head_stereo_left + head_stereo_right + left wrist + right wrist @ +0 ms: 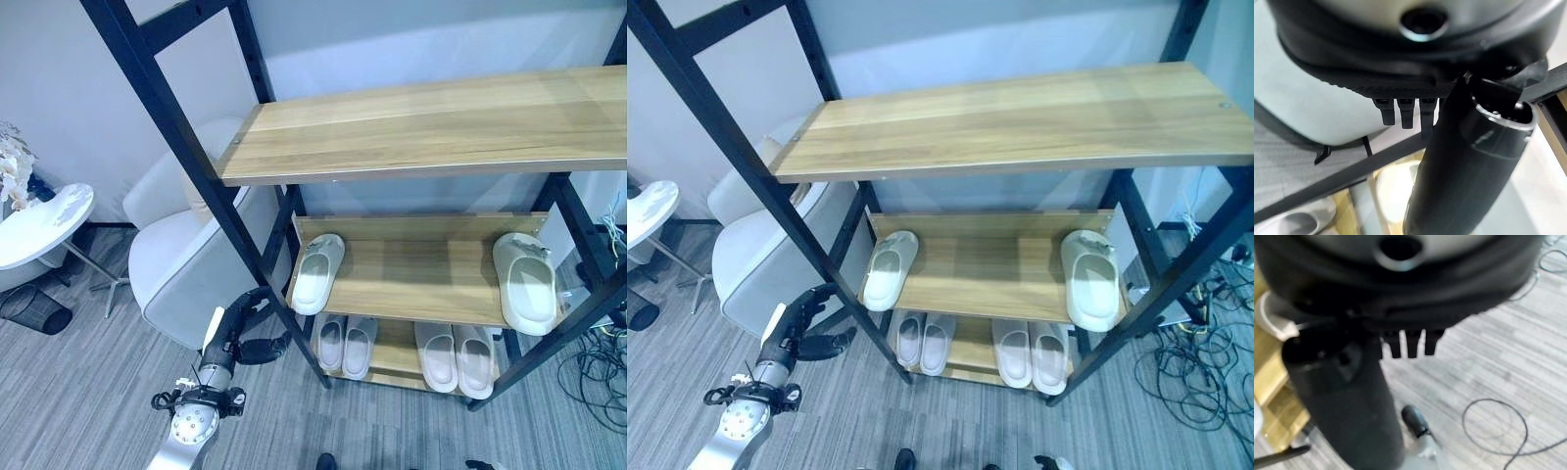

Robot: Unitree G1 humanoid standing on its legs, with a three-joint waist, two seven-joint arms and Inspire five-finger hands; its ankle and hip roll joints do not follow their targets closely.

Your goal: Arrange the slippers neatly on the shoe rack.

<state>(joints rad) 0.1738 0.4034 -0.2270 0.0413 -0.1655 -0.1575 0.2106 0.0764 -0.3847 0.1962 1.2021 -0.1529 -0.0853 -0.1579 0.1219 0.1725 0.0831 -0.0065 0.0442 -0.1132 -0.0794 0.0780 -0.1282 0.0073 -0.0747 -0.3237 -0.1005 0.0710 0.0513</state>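
The black-framed shoe rack (211,191) has wooden shelves. On its middle shelf one pale slipper (316,272) lies at the left end and another (529,284) at the right end, far apart. The bottom shelf holds one pair (344,344) on the left and a second pair (457,357) on the right. My left hand (243,328) is held high by the rack's front left post, fingers relaxed and empty. My right hand (1342,396) is over the grey floor beside the rack's wood, holding nothing.
A white armchair (176,255) stands close to the rack's left side. Further left are a round white table (39,225) and a black mesh bin (34,311). Loose cables (598,372) lie on the floor to the right. The top shelf (441,127) is bare.
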